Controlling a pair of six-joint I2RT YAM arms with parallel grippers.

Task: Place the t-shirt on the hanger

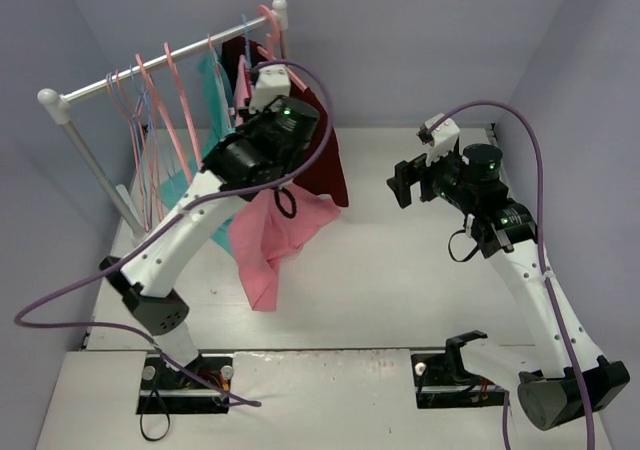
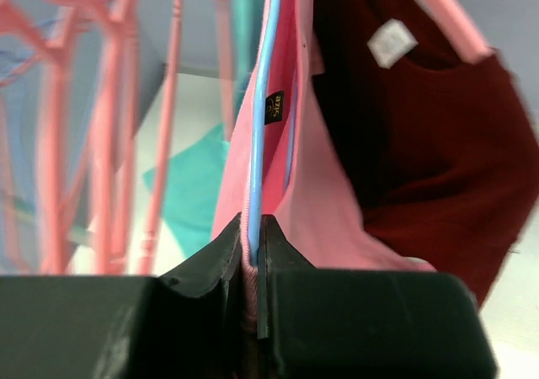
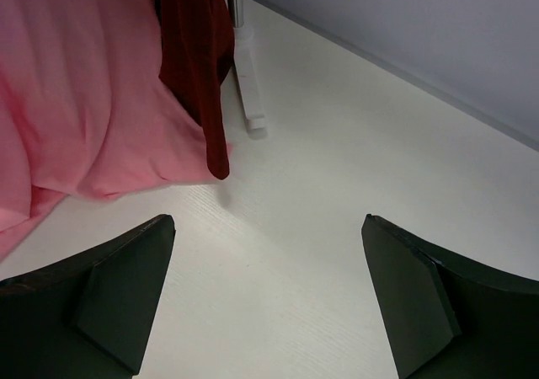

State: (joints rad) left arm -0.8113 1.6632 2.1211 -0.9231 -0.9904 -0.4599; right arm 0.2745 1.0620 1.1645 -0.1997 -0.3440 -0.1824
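Note:
The salmon-pink t-shirt (image 1: 268,240) hangs from my left gripper (image 1: 262,92) up by the clothes rail, its lower part draping to the table. In the left wrist view my left gripper (image 2: 251,237) is shut on the shirt's collar (image 2: 316,177) together with the thin light-blue hanger (image 2: 259,118), which runs up inside the neck opening. The shirt also shows in the right wrist view (image 3: 76,101). My right gripper (image 1: 412,183) is open and empty, held over the table to the right of the shirt; its jaws stand wide apart (image 3: 268,261).
A white rail (image 1: 160,60) on a stand carries several thick pink hangers (image 1: 180,100), a teal shirt (image 1: 212,95) and a dark maroon shirt (image 1: 325,160), which hangs just right of the pink one. The rail's foot (image 3: 250,93) stands on the table.

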